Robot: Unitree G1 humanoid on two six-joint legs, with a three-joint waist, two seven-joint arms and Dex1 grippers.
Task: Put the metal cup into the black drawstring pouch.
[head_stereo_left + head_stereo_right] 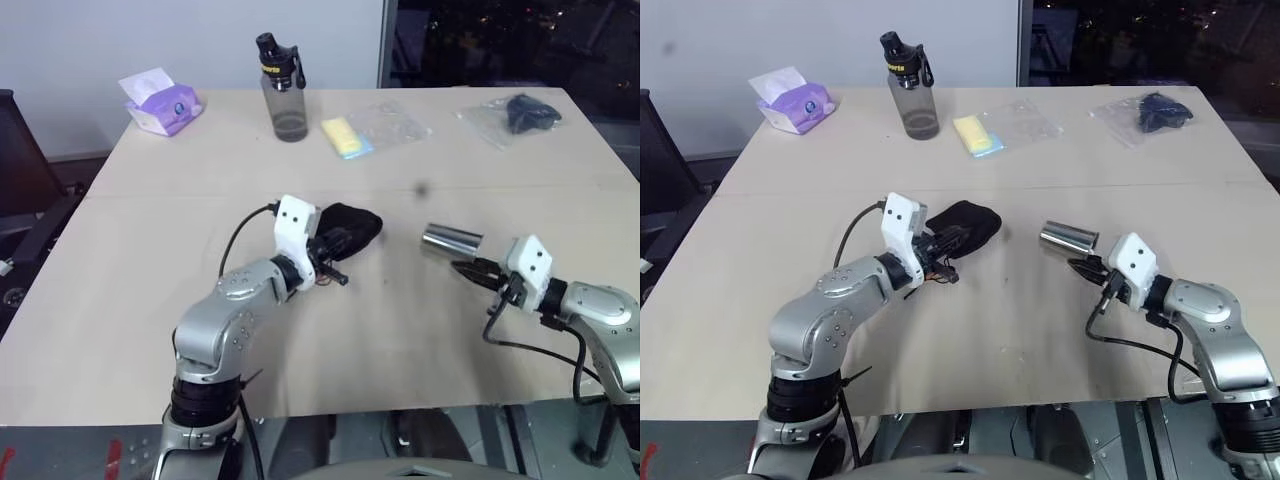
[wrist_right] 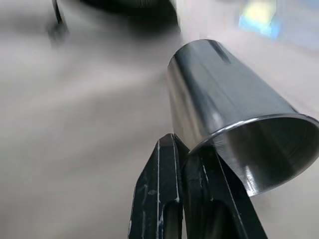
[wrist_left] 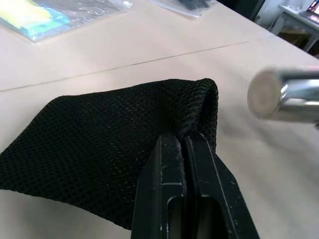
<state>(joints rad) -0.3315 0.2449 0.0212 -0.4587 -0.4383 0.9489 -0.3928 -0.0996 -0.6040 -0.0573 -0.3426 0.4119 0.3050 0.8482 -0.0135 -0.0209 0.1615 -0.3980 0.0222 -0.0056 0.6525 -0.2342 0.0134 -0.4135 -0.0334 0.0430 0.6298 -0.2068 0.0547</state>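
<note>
1. The wide pale wooden table (image 1: 150,330) is carrying everything; one grey translucent water bottle with a black cap (image 1: 284,88), one purple tissue pack (image 1: 163,103), one clear bag with a yellow item (image 1: 372,130) and one clear bag with a dark item (image 1: 512,114) are lying along its far edge.
2. The one matte black mesh drawstring pouch (image 3: 109,149) is sitting mid-table, and the left gripper (image 1: 328,262) is pinching its rim with fingers (image 3: 172,169) clenched. It looks soft, light and floppy, so the mouth will probably need holding open.
3. The one small shiny steel cup (image 2: 234,124) is lying sideways, well apart from the pouch, base facing it. The right gripper (image 1: 478,270) is clamping its rim wall. It looks rigid, light and slick, so this thin rim grip is probably risking slippage.
</note>
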